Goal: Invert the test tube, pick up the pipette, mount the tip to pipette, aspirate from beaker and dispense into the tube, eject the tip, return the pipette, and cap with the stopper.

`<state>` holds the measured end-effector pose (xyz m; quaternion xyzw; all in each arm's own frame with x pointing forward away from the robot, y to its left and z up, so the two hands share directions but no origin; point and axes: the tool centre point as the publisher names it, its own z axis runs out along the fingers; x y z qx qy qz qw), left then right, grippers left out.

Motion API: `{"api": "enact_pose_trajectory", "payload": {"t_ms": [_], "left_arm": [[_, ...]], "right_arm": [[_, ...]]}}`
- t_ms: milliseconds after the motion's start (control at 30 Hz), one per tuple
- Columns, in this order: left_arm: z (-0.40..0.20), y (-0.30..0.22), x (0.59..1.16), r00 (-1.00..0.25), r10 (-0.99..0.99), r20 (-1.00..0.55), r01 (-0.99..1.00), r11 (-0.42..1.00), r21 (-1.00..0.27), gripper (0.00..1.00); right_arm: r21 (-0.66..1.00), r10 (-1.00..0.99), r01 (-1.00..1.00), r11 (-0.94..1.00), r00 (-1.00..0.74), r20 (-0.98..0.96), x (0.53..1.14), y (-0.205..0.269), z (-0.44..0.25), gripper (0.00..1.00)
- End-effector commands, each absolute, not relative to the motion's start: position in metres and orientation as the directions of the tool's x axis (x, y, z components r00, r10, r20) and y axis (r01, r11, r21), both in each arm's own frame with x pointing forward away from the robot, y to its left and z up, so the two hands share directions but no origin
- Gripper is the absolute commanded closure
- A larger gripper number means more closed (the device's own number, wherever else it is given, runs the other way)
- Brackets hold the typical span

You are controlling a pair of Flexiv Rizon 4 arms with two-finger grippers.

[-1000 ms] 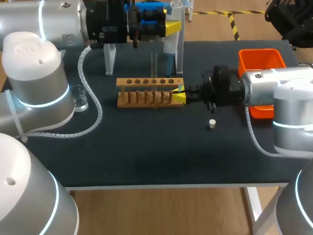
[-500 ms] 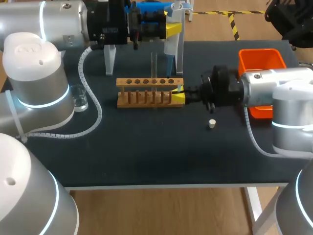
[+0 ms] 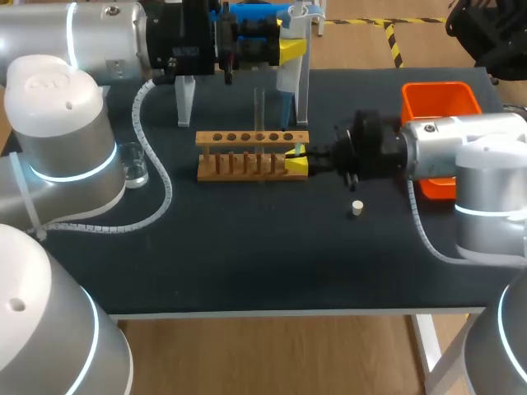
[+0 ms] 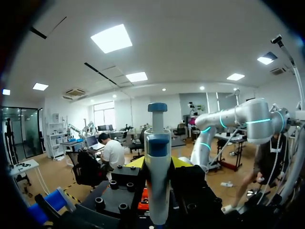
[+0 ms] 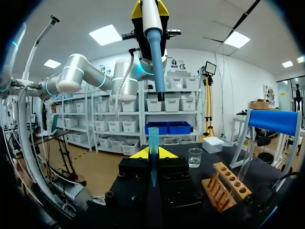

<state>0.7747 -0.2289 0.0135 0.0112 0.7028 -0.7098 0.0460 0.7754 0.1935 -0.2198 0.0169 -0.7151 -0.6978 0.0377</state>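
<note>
At the table's back, my left gripper is shut on the white and blue pipette, which hangs upright with its shaft pointing down. In the left wrist view the pipette stands between the fingers of the left gripper. My right gripper, at the right end of the wooden rack, is shut on a blue pipette tip, held upright. The pipette's shaft hangs above the tip with a gap between them. A clear test tube stands in the rack.
A glass beaker stands left of the rack, by my left arm. A small white stopper lies in front of my right arm. An orange bin sits at the back right. The blue and white pipette stand is behind the rack.
My right gripper has shifted slightly to the left along the rack's right end with the tip in it. The left arm and pipette have kept still.
</note>
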Motion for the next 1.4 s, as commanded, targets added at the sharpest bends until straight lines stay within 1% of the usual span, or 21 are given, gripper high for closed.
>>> {"api": "enact_pose_trajectory", "payload": {"t_ms": [33,1400], "left_arm": [[0.013,-0.227,0.774,-0.996,-0.047,-0.082,0.082,-0.010,-0.997,1.00],[0.013,-0.227,0.774,-0.996,-0.047,-0.082,0.082,-0.010,-0.997,1.00]], "right_arm": [[0.999,-0.074,0.029,0.030,-0.997,0.031,0.775,0.199,-0.218,1.00],[0.999,-0.076,0.017,0.051,-0.997,0.021,0.781,0.212,-0.207,1.00]]}}
